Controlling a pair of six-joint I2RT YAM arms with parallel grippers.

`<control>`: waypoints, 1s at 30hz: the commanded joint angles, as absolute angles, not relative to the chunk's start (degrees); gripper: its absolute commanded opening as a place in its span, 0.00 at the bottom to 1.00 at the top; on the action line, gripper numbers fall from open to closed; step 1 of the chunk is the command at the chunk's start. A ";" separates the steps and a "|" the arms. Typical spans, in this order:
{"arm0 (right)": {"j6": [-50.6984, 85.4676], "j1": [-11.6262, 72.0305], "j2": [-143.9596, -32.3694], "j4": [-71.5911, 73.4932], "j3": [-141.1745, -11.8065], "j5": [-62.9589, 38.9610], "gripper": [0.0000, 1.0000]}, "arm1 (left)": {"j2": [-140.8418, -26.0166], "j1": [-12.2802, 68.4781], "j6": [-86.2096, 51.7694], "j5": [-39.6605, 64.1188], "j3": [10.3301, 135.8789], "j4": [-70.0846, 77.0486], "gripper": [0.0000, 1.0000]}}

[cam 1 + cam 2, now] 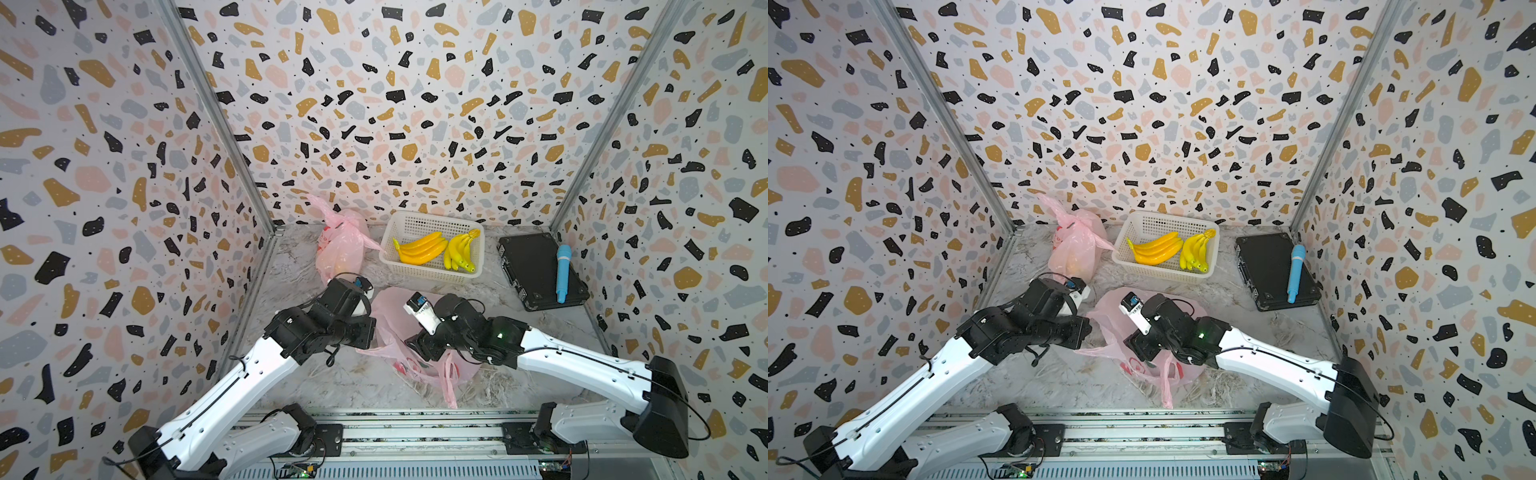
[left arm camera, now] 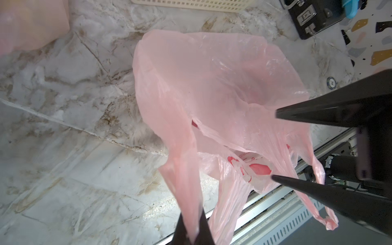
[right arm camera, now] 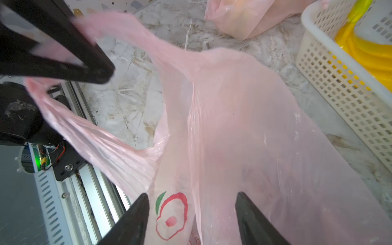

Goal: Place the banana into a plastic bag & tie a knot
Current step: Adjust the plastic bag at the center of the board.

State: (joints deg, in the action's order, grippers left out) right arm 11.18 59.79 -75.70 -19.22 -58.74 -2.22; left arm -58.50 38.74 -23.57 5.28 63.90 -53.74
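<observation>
Two banana bunches (image 1: 419, 248) lie in the white basket (image 1: 430, 274) at the rear of the tabletop (image 1: 340, 382) in both top views, just behind the pink plastic bag (image 1: 392, 309) lying between the arms; finger positions are hidden there beneath the wrists. Left wrist view shows the left gripper (image 2: 192, 221) pressed together on one bag handle (raised off the tabletop). Right wrist view shows the right gripper (image 3: 192, 194) spread over the bag's printed panel, gripping nothing.

No words can be read: the thin pink plastic bag (image 3: 244, 127) bears a red ring emblem with a green leaf (image 3: 170, 214) and, beside it, red lettering (image 3: 196, 239) too blurred to make out.
</observation>
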 commanded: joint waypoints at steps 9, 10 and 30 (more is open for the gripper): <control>14.68 59.67 -86.19 -9.61 -57.22 -6.15 0.78 | -58.38 38.77 -20.47 6.33 66.02 -56.34 0.00; 15.18 59.68 -87.30 -8.71 -57.20 -6.11 0.78 | -58.36 38.69 -20.62 6.33 65.79 -56.02 0.00; 33.63 50.71 -89.34 -16.55 -64.19 3.67 0.00 | -42.74 37.79 -31.16 3.88 51.42 -41.73 0.99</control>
